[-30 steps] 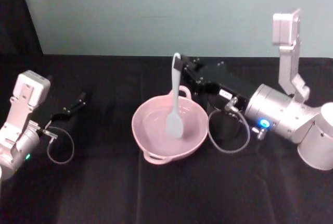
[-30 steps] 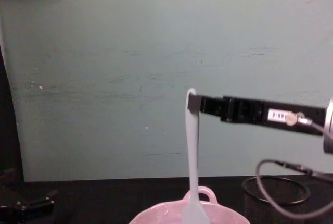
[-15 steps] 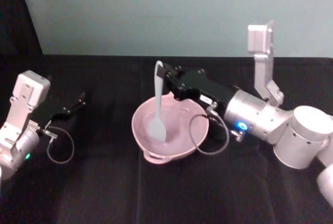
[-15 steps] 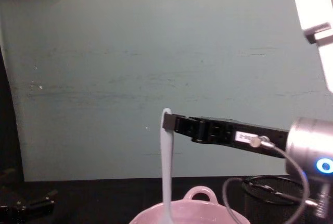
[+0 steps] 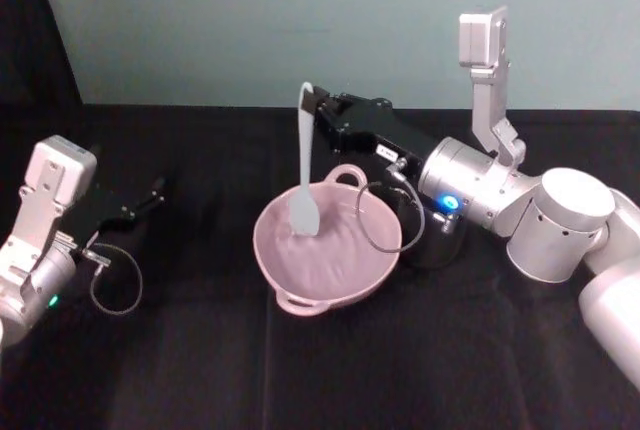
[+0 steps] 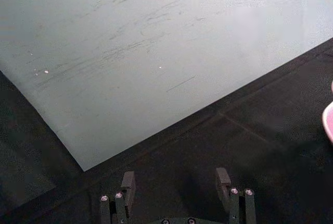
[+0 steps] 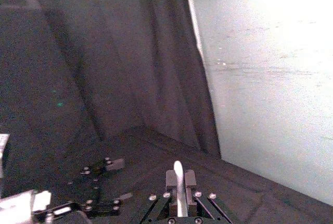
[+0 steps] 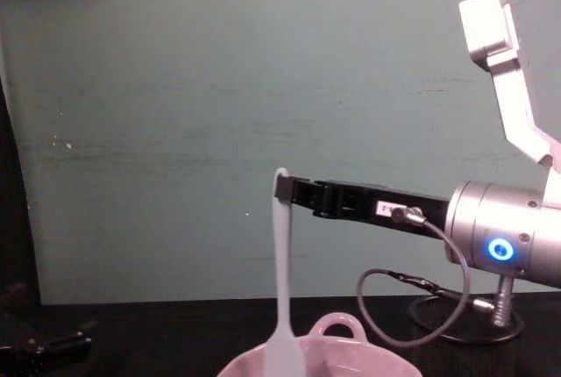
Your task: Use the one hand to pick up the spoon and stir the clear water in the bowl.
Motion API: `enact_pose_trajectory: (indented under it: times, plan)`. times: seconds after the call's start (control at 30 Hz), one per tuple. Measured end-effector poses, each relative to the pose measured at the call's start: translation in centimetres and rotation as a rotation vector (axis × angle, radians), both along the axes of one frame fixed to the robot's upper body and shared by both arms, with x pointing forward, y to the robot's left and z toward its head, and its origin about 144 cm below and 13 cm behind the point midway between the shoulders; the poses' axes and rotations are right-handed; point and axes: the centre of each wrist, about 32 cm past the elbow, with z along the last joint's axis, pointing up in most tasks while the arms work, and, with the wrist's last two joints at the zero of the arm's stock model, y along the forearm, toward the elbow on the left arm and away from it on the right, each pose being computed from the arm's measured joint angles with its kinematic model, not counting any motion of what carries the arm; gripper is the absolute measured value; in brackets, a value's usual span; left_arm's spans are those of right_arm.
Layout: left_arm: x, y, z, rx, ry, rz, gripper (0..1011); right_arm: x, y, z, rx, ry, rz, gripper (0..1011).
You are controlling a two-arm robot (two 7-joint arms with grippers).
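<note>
The pale pink bowl point(image 5: 372, 268) sits mid-table, its loop handle toward the wall. My right gripper point(image 5: 312, 108) reaches in from the right and is shut on the top of the white spoon point(image 5: 303, 165). The spoon hangs upright, its blade low inside the bowl by the far left wall. From the chest the spoon point(image 8: 281, 280) drops from the gripper point(image 8: 283, 189) into the bowl point(image 8: 337, 328). In the right wrist view the handle tip point(image 7: 178, 175) sits between the fingers. The clear water is too faint to make out. My left gripper point(image 5: 150, 196) rests open at the left.
A black wire-mesh cup point(image 5: 437, 242) stands just right of the bowl, under my right wrist, with a grey cable loop point(image 5: 385, 220) hanging over the bowl's right rim. In the left wrist view the open fingers point(image 6: 127, 182) face the wall, and the bowl's edge point(image 6: 329, 122) shows.
My right arm has swept the spoon from the bowl's middle to its left, then back toward the far wall. The wrist has swung closer over the cup. My left arm has not moved.
</note>
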Motion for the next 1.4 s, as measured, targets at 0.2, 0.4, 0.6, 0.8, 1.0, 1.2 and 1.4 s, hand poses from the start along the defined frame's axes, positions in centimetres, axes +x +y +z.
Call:
enact_pose_trajectory:
  times: [0.2,0.4,0.6,0.8,1.0,1.2,1.4]
  plan:
    - [0.0,0.0,0.0,0.000,0.000,0.000,1011,0.5,-1.2,0.1,-0.015,-0.007,-0.051,95]
    - [0.0,0.0,0.0,0.000,0.000,0.000,1011,0.0,-3.2,0.0,-0.014,-0.013,-0.104,95]
    - [0.0,0.0,0.0,0.000,0.000,0.000,1011,-1.6,-4.3,0.0,-0.020,-0.016,-0.112,95]
    - [0.0,0.0,0.0,0.000,0.000,0.000,1011,-3.3,-4.7,-0.4,-0.020,-0.007,-0.095,95]
    - [0.0,0.0,0.0,0.000,0.000,0.000,1011,-4.4,-3.9,-0.6,-0.005,-0.002,-0.060,95]
    - [0.0,0.0,0.0,0.000,0.000,0.000,1011,-4.5,-2.5,-0.7,0.011,0.001,-0.016,95]
    - [0.0,0.0,0.0,0.000,0.000,0.000,1011,-3.6,-1.1,-1.0,0.019,0.011,0.010,96]
